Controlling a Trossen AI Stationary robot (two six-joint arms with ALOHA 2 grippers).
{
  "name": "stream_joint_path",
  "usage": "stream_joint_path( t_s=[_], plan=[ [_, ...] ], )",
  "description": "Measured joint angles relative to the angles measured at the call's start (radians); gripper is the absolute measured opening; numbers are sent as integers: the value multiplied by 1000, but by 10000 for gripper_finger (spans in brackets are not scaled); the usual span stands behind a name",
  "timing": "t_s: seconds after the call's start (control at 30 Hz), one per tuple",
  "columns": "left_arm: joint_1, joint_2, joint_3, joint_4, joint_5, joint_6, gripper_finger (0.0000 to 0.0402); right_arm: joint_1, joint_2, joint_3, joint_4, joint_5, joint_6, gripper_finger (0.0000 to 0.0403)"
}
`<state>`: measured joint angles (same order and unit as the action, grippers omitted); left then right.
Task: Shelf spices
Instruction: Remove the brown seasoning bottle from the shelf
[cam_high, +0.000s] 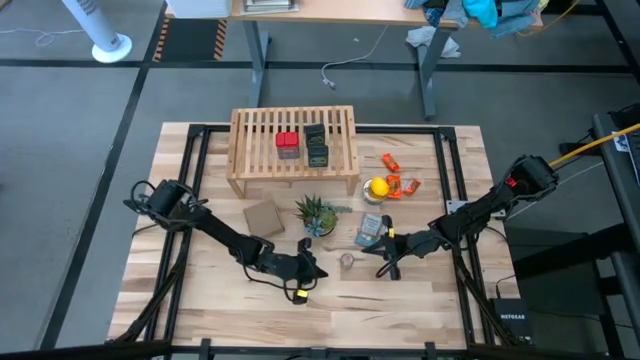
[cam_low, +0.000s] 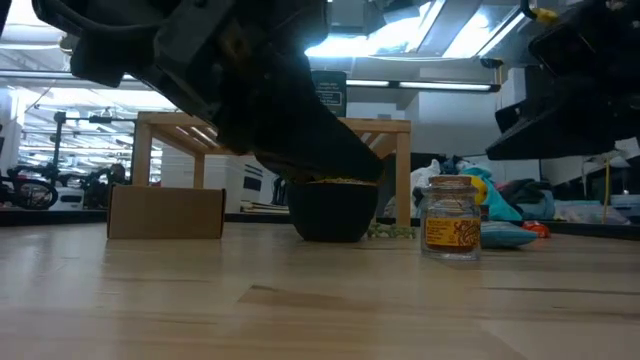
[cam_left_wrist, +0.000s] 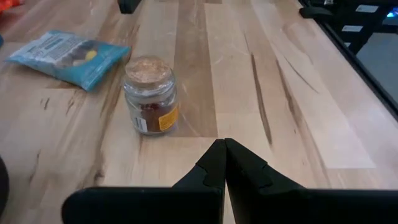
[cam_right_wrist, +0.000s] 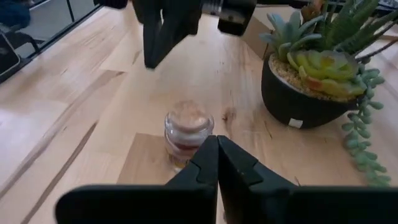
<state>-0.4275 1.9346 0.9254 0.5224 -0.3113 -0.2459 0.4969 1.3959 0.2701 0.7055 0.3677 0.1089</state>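
The tiny round jar (cam_high: 347, 261) with a cork-coloured top stands upright on the table between my two grippers, touched by neither; it also shows as the jar (cam_left_wrist: 149, 96), the jar (cam_right_wrist: 188, 130) and the jar (cam_low: 450, 218). My left gripper (cam_high: 316, 269) is shut a short way to its left, fingertips (cam_left_wrist: 224, 149) together. My right gripper (cam_high: 381, 263) is shut just to its right, fingertips (cam_right_wrist: 216, 146) higher than its top. The red tin (cam_high: 288, 145) and the dark tin (cam_high: 316, 147) stand on the slatted top of the light-wood shelf (cam_high: 250, 140).
A potted succulent (cam_high: 317, 215) stands just beyond the jar, with a brown cardboard square (cam_high: 264, 215) to its left. The flat blue packet (cam_high: 371, 230) lies by my right arm. Yellow and orange items (cam_high: 390, 185) sit right of the shelf. Bare wood lies toward the near edge.
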Motion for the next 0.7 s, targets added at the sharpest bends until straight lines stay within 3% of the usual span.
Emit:
stream_joint_path(
  t_s=[0.37,0.7],
  plan=[
    [28,40,8,62,0,15,0,0,215,108,-54,21,-4,3],
    [40,110,71,70,1,46,0,0,302,181,-50,1,-1,1]
  ],
)
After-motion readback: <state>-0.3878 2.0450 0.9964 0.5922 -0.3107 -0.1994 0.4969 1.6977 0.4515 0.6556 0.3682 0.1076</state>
